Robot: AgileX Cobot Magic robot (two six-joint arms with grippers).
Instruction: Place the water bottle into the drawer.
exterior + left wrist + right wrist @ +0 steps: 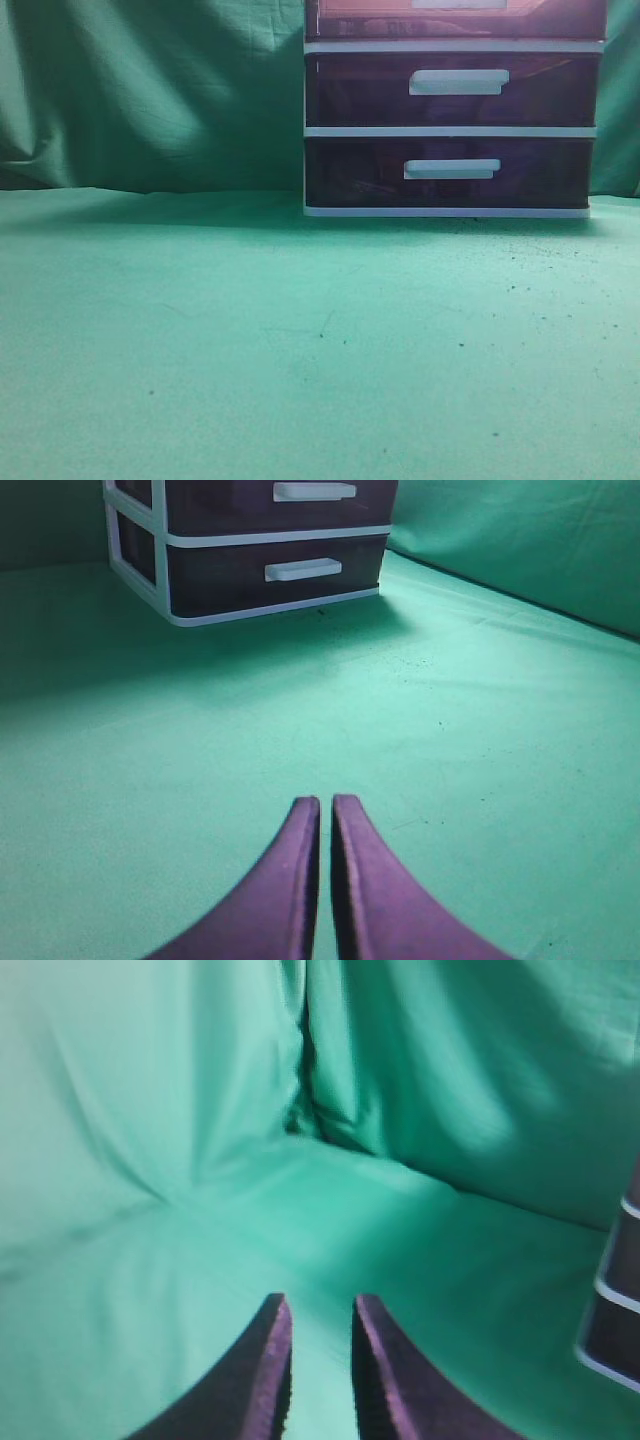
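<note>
The drawer (360, 20) is the topmost of three dark purple ones in a white-framed unit at the back right. Only its lower part shows at the top edge of the exterior view, with a strip of its white handle (458, 3). The water bottle is not in any view. My left gripper (326, 802) is shut and empty, low over the green cloth and well short of the unit. My right gripper (321, 1302) is slightly open and empty, and faces the green backdrop. Neither gripper shows in the exterior view.
The two lower drawers (450, 92) (450, 175) are shut; they also show in the left wrist view (270, 575). A corner of the unit (620, 1300) is at the right edge of the right wrist view. Green cloth (300, 340) covers the table and hangs behind.
</note>
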